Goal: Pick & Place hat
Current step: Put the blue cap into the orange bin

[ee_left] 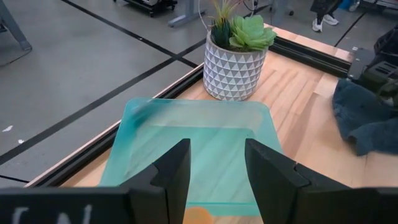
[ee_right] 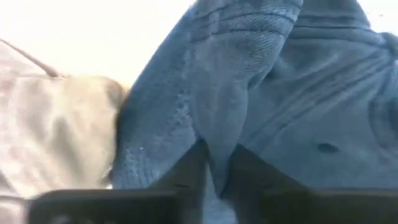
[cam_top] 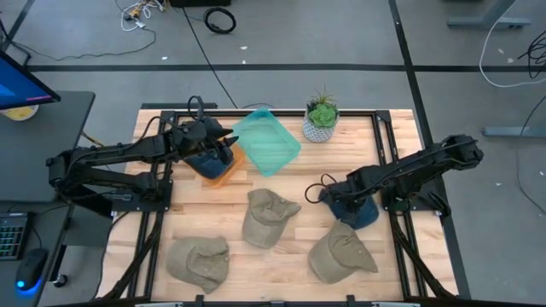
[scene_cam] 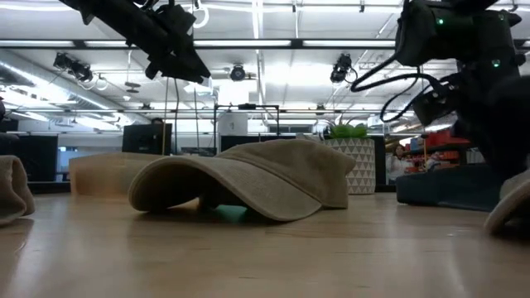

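A dark blue hat [cam_top: 357, 211] lies on the table's right half, crown up on the wood, also seen in the low view [scene_cam: 437, 189]. My right gripper [cam_top: 334, 196] [ee_right: 216, 167] is down on it and shut on its cloth. My left gripper [cam_top: 225, 139] [ee_left: 217, 168] hangs open over the far left part, above an orange bin [cam_top: 227, 176] that holds another dark blue hat [cam_top: 206, 162]. A teal tray [ee_left: 199, 134] lies just ahead of its fingers. Three khaki hats [cam_top: 266, 217] [cam_top: 200, 260] [cam_top: 341, 252] rest on the near half. My right gripper pinches a raised fold of the dark blue hat's cloth [ee_right: 219, 146] between its two fingers [ee_right: 194, 171]. It comes slanting down from the table's right side. The hat still lies on the table, next to a khaki hat [ee_right: 56, 134].
A potted succulent in a white patterned pot [cam_top: 321, 119] stands at the far edge, right of the teal tray [cam_top: 266, 141]. The middle khaki hat [scene_cam: 248, 178] fills the low view. Black frame rails run along the table's sides. Bare wood shows between the hats.
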